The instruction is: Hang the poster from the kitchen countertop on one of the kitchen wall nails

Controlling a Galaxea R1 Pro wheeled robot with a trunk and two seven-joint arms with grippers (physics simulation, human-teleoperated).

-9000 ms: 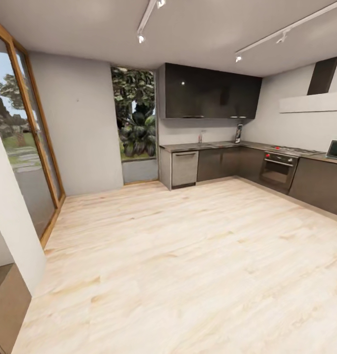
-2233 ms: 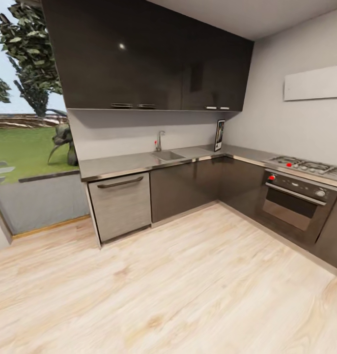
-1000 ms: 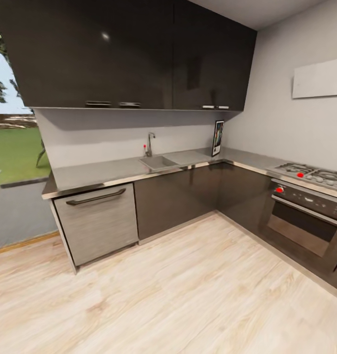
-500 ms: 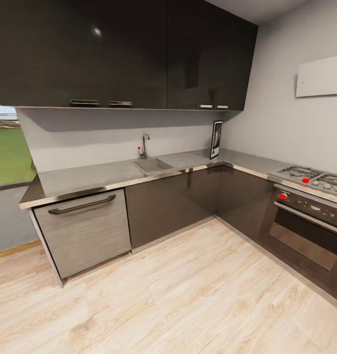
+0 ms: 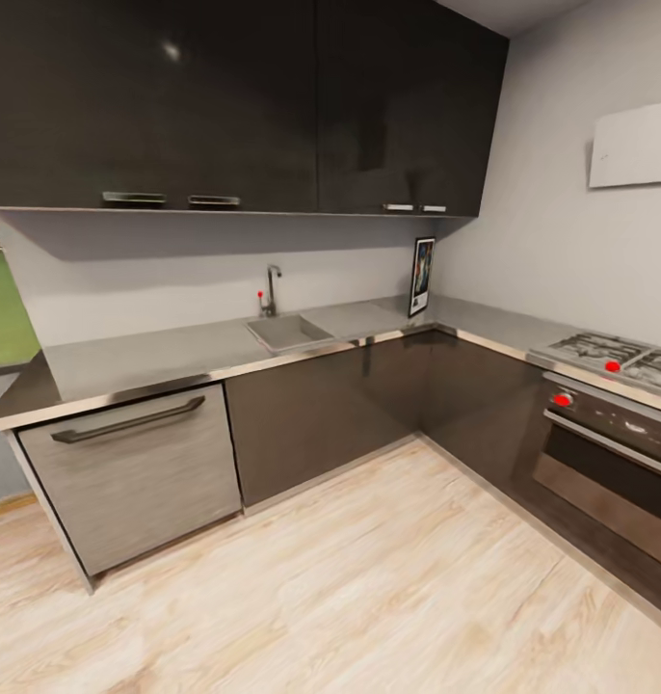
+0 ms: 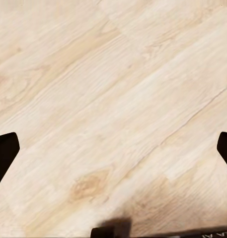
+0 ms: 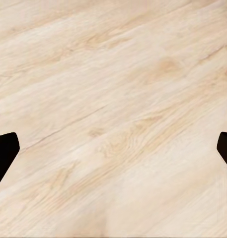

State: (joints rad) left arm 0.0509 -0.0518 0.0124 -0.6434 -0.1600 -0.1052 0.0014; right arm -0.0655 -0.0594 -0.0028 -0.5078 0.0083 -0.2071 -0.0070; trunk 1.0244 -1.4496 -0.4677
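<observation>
Kitchen corner: poster [image 5: 421, 277] upright at the surface [image 5: 176, 352] corner.
We see bare floor [image 5: 369, 578] ahead; both sets of jaws spread wide over planks.

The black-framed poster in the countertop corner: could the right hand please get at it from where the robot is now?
Probably not yet. The black-framed poster leans in the far corner of the grey steel countertop, across open wood floor, while the right hand hangs open above floor planks.

- The poster [image 5: 421, 277] is stood upright on the kitchen countertop [image 5: 176, 352], in the corner against the wall.
- The sink [image 5: 288, 333] is set left of it, the tap [image 5: 270, 289] behind.
- The hob [image 5: 610, 353] is placed right, above the oven [image 5: 610, 453].
</observation>
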